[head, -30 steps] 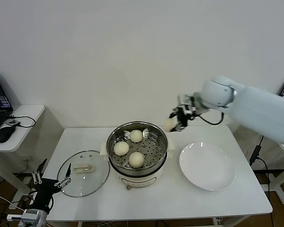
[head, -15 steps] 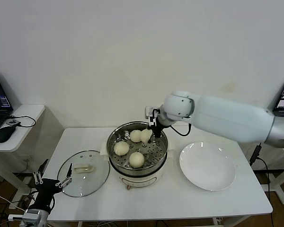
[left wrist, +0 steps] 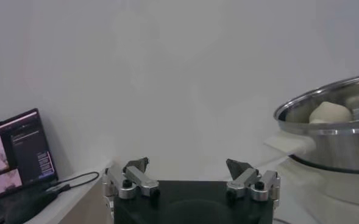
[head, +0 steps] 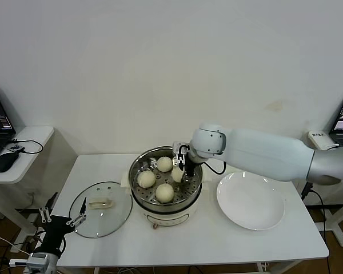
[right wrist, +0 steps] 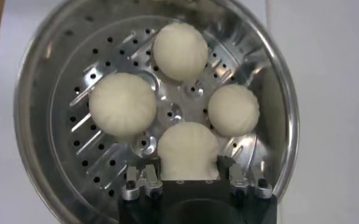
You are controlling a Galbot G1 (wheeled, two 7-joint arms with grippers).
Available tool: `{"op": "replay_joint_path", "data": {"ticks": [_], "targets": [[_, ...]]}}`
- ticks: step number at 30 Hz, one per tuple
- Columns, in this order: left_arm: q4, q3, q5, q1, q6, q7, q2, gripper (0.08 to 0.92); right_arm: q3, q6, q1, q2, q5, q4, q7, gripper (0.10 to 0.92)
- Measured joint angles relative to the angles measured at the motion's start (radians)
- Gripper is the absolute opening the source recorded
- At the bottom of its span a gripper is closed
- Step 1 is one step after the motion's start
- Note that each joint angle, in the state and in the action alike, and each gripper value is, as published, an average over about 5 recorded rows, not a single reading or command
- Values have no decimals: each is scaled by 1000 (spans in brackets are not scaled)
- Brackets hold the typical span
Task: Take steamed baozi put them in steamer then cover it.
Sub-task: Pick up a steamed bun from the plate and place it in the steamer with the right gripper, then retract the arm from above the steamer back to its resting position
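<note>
1. Your white rectangular table (head: pixel 217 240) carries everything; take the steamer as the centre of your clock face in the head view.
2. The right arm reaches in from 3 o'clock, and the right gripper (head: pixel 180 169) hangs inside the pot at its 2 o'clock side, clamped on one bun.
3. The round shiny stainless-steel steamer (head: pixel 166 181) on its cream-white base sits mid-table, its perforated tray uncovered.
4. The flat white round plate (head: pixel 251 201) lies at 3 o'clock, just beside the steamer and bare.
5. The round clear glass cover (head: pixel 100 209) with its cream-white oblong handle lies flat on the table at 9 o'clock, near the pot.
6. The left gripper (left wrist: pixel 191 181) waits low at 8 o'clock, off the table's left front corner, its jaws spread wide and holding nothing.
7. You see four small cream-white steamed baozi (right wrist: pixel 114 104) inside the steamer: three rest on the tray, and the fourth (right wrist: pixel 188 150) is pinched between the right gripper's fingers (right wrist: pixel 142 179) just beside the others; you cannot tell whether it touches the tray.
</note>
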Motion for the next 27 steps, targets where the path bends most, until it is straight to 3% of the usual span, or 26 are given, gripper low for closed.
{"op": "replay_joint_path", "data": {"ticks": [7, 17, 27], "targets": [[0, -1, 0, 0, 0, -1, -1, 823, 13, -4, -23, -7, -20, -1, 1, 593], [-3, -6, -3, -5, 3, -1, 0, 823, 49, -9, -2, -51, -5, 48, 12, 813], [-4, -12, -16, -2, 5, -6, -3, 823, 153, 25, -31, -195, 58, 198, 129, 823]]}}
